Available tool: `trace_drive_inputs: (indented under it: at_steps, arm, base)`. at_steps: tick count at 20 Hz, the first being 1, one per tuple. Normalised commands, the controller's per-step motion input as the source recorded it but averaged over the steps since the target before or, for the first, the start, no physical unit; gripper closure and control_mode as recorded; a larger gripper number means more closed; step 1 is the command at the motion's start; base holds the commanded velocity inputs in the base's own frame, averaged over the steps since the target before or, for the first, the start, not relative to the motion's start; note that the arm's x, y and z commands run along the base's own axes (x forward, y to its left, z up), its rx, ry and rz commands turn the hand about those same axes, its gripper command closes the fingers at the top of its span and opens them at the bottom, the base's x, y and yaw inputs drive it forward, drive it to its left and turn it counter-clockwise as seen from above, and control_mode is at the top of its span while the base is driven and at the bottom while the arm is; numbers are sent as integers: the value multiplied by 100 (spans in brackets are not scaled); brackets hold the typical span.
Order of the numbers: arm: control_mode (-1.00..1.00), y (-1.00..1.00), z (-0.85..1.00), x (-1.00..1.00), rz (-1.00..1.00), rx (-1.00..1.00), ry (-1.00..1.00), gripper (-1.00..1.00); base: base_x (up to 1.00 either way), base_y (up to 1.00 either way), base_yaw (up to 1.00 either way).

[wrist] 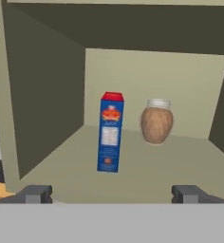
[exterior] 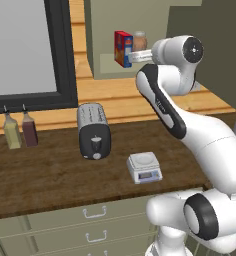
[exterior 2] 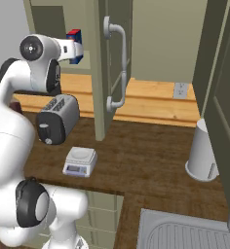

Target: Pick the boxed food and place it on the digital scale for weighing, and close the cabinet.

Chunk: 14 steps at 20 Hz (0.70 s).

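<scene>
Arm raised high, forearm level, wrist pointing into the open cabinet (exterior: pixel 97 50). Gripper (wrist: pixel 112 193) sits at the cabinet mouth, jaws spread wide, holding nothing; in the hand view the two tips sit far apart at 7 and 5 o'clock.

Boxed food (wrist: pixel 110 132) stands upright on the cabinet shelf, ahead of the jaws and apart from them, blue side facing the hand camera. Brown jar (wrist: pixel 156 121) stands just beside it at its 3 o'clock, slightly further back.

Cabinet door (exterior 2: pixel 112 63) hangs open, bar handle (exterior 2: pixel 118 68) facing the right base camera.

Digital scale (exterior: pixel 144 167) is on the worktop (exterior: pixel 50 175), nothing on its platform. Toaster (exterior: pixel 93 131) sits at the scale's 10 o'clock, well apart. Two bottles (exterior: pixel 20 131) stand at the worktop's 9 o'clock edge.
</scene>
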Motion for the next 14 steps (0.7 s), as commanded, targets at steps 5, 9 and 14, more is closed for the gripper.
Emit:
trace_drive_inputs:
  at_steps: [5,9,14]
  arm:
    - [-100,3,0,27,0,0,-3,-100]
    - [-100,12,2,39,0,0,-9,-100]
    - [-100,27,0,61,0,0,-8,-100]
  base:
    - [0,0,0]
    - [0,0,0]
    - [0,0,0]
